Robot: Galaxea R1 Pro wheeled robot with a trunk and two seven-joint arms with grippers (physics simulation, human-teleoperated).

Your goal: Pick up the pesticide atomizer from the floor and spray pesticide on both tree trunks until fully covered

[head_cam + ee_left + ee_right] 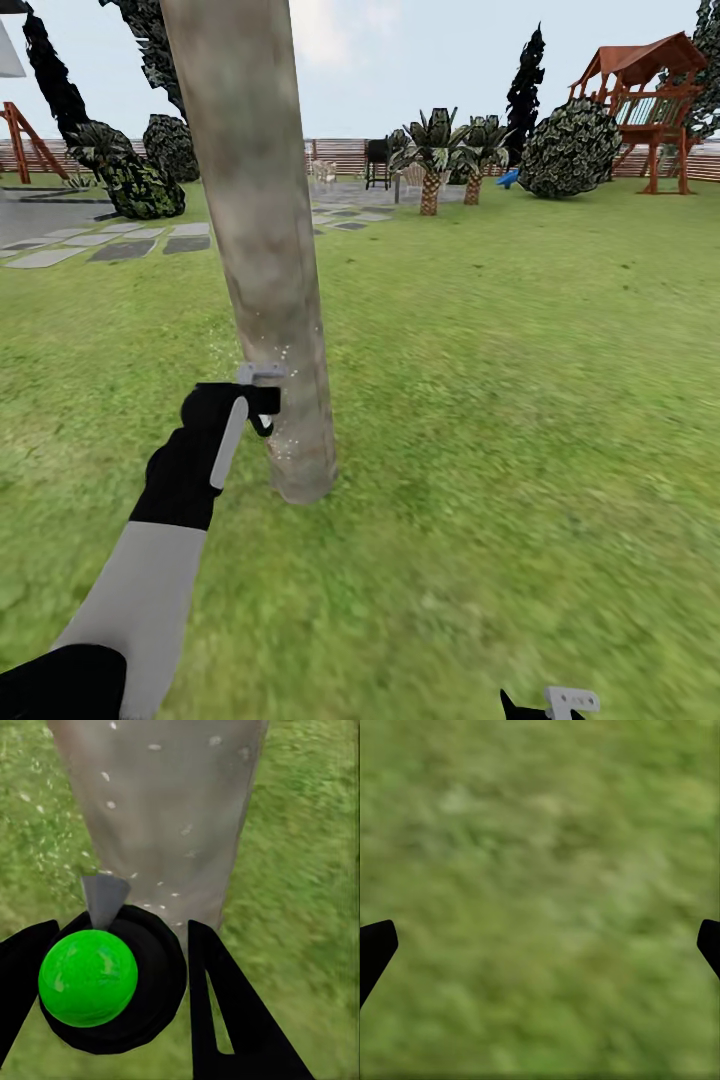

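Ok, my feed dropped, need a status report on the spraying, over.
Left gripper shut on the pesticide atomizer, nozzle at the tree trunk. White droplets on the bark. Right gripper open over grass. Nothing in the way.

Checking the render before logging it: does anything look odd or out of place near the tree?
Nothing looks damaged. The left claw holds the pesticide atomizer close to the tree trunk, and pale specks dot the trunk and the air around it, probably spray rather than a fault.
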